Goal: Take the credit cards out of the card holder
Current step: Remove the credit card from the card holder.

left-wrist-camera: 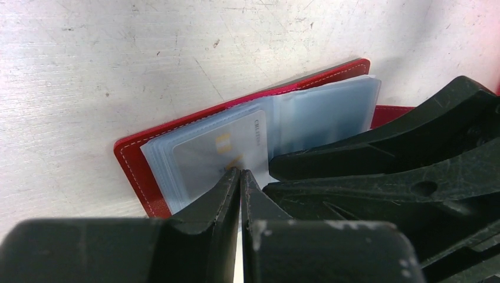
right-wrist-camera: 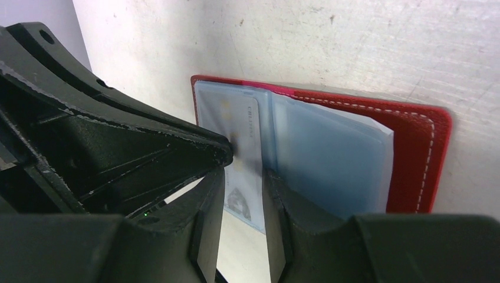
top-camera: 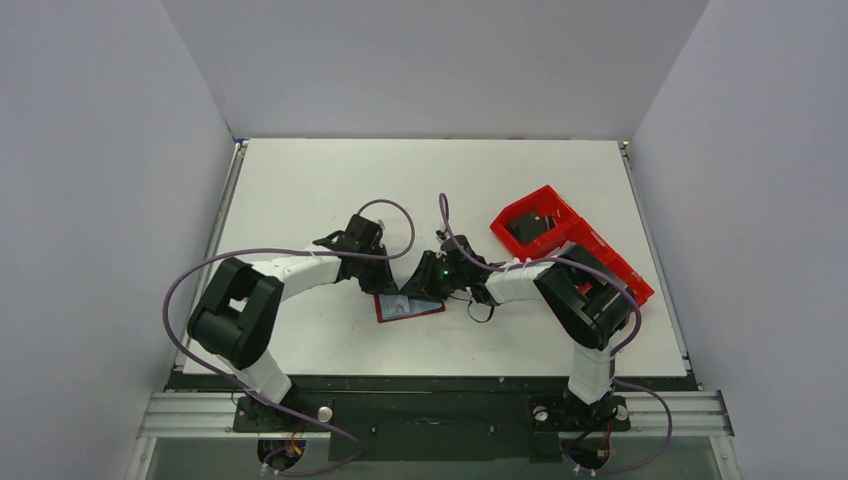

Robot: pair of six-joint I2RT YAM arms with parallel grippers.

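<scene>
Counting from my console: one card holder [top-camera: 408, 306], open flat on table [top-camera: 300, 180] between two grippers; one pale card [left-wrist-camera: 236, 141] showed in its clear sleeves. Left gripper [left-wrist-camera: 240, 174] was pinched together at holder's edge. Right gripper [right-wrist-camera: 243, 174] had fingers apart, straddling that card. One red tray [top-camera: 520, 210] lay right of holder, with a dark item inside I couldn't identify.

Tray [top-camera: 600, 248]: bright red, lying angled toward the table's right side, a dark item [top-camera: 528, 228] sitting in its far compartment.
Table [top-camera: 300, 180]: white, showing scuffs.
</scene>
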